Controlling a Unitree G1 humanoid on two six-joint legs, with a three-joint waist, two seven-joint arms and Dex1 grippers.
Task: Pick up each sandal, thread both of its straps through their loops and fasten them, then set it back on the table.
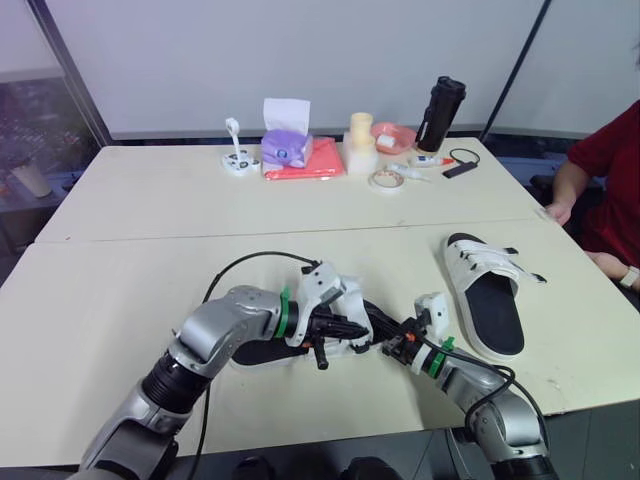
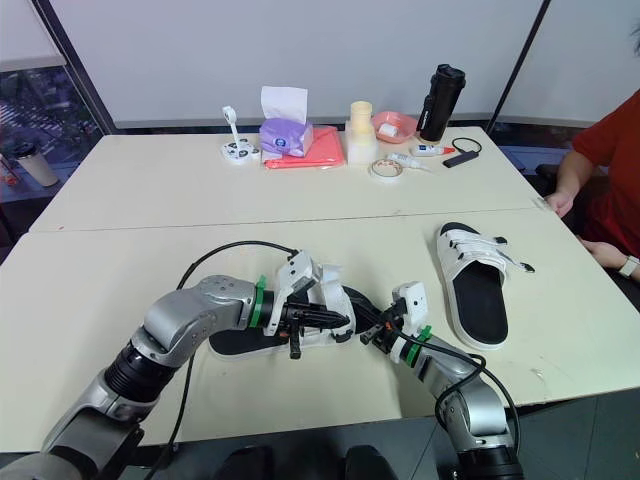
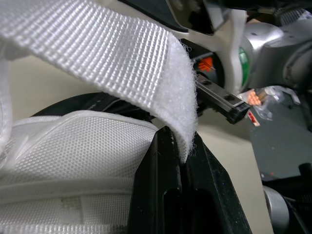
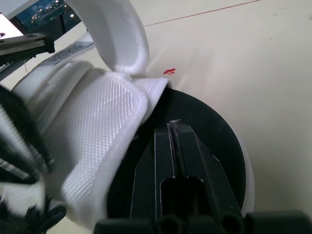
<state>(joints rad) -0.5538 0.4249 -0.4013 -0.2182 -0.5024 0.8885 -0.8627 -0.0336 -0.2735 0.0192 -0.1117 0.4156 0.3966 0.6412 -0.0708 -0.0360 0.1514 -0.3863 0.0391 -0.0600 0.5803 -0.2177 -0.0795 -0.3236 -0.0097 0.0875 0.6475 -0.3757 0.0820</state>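
Note:
The near sandal (image 1: pixel 262 352), black-soled with white straps, lies at the table's front middle. My left gripper (image 1: pixel 335 326) is over it, shut on a white strap (image 3: pixel 112 53), whose fuzzy end is pinched between the black fingers (image 3: pixel 156 185). My right gripper (image 1: pixel 386 346) reaches in from the right, shut, its fingers (image 4: pixel 163 156) lying together over the black footbed (image 4: pixel 217 141) beside the white mesh upper (image 4: pixel 92 126). I cannot tell whether it holds anything. A second sandal (image 1: pixel 486 292) lies flat at the right, straps across it.
Along the far edge stand a purple tissue box (image 1: pixel 286 146) on a red cloth (image 1: pixel 318 166), a tape roll (image 1: pixel 385 180), a pink bowl (image 1: pixel 393 135) and a black bottle (image 1: pixel 441 112). A person in red (image 1: pixel 612 170) sits at the right edge.

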